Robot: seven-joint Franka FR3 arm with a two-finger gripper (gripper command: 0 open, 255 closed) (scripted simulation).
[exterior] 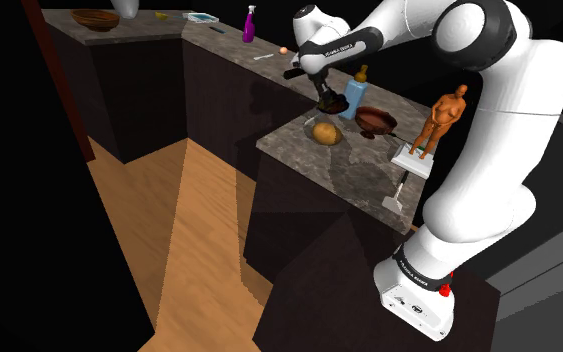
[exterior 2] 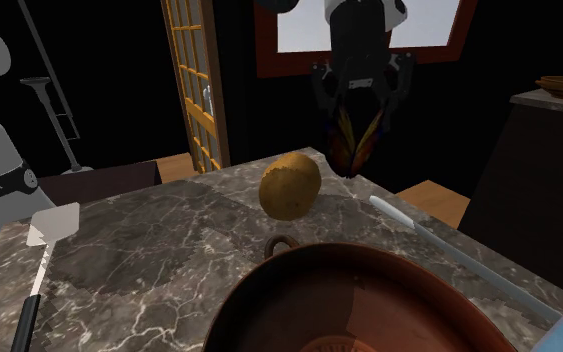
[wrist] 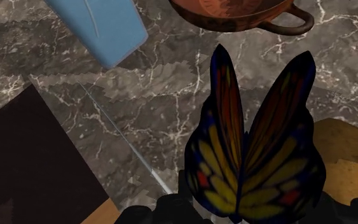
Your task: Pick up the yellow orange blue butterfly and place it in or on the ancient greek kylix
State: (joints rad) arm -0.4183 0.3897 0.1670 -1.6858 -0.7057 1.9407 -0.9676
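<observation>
A butterfly point(exterior 2: 355, 140) with yellow, orange and blue wings hangs above the far part of the marble counter point(exterior 2: 169, 250), and my gripper point(exterior 2: 361, 108) is shut on it from above. In the wrist view its folded wings point(wrist: 254, 159) stand between my fingers point(wrist: 147, 212), pointing toward the kylix point(wrist: 234, 16). The kylix is a reddish-brown handled bowl point(exterior: 376, 120), standing on the counter just beyond the gripper point(exterior: 327, 98) toward the shoulder view's right. Its rim point(exterior 2: 269, 290) fills the near part of the second exterior view.
A brown potato-like lump point(exterior 2: 290, 185) lies on the counter just below the butterfly. A blue bottle point(exterior: 357, 95), an orange figurine point(exterior: 443, 120) on a white base, a white spatula point(exterior 2: 44, 235) and a thin clear rod point(exterior 2: 449, 250) share the counter. The counter edge drops to a wooden floor point(exterior: 199, 260).
</observation>
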